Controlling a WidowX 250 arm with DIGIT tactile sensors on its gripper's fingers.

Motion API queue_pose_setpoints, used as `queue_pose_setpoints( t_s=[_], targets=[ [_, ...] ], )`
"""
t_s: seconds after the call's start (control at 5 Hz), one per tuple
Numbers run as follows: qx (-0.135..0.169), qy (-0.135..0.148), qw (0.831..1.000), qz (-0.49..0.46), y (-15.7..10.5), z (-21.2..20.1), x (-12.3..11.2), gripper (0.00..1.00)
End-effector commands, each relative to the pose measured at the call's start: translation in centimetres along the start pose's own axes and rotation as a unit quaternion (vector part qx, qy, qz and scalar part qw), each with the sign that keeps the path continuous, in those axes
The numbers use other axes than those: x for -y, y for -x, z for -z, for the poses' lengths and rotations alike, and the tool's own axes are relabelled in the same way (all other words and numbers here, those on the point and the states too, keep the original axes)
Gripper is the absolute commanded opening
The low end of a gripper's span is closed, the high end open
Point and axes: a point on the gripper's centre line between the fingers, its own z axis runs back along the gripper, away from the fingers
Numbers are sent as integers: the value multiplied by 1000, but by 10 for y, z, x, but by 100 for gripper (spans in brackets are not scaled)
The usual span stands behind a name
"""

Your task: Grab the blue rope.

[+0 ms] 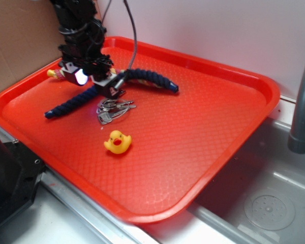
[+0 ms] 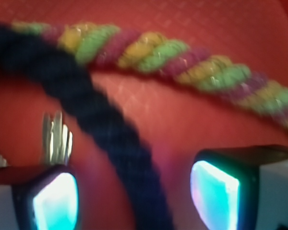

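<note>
the gripper (image 1: 112, 87) is low over the tray (image 1: 203, 127), jaws spread and holding nothing; the wrist view shows its two pads (image 2: 55, 199) wide apart with the blue rope (image 2: 110, 139) running between them. the rope's long axis passes through the gap, from upper left to the bottom, lying a little nearer the right pad, so closing looks likely to catch it. whether the tips are down to rope level, i can't tell. outward: the colored rope (image 2: 182, 62) lies beyond, crossing the blue one at upper left; keys (image 1: 113, 110) sit just beside the jaws; a duck (image 1: 117, 142) is further off.
</note>
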Motion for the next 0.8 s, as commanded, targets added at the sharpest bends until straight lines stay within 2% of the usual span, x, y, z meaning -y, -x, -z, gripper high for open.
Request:
queue_pose_setpoints(
  t_s=[0.0, 0.2, 0.4, 0.6],
  targets=[
    [-20, -8, 1000, 6, 8, 14, -7, 9],
    [-17, -4, 1000, 10, 13, 16, -5, 0],
    [-27, 7, 999, 20, 17, 17, -6, 0],
    [-24, 3, 999, 23, 16, 15, -7, 0]
  ],
)
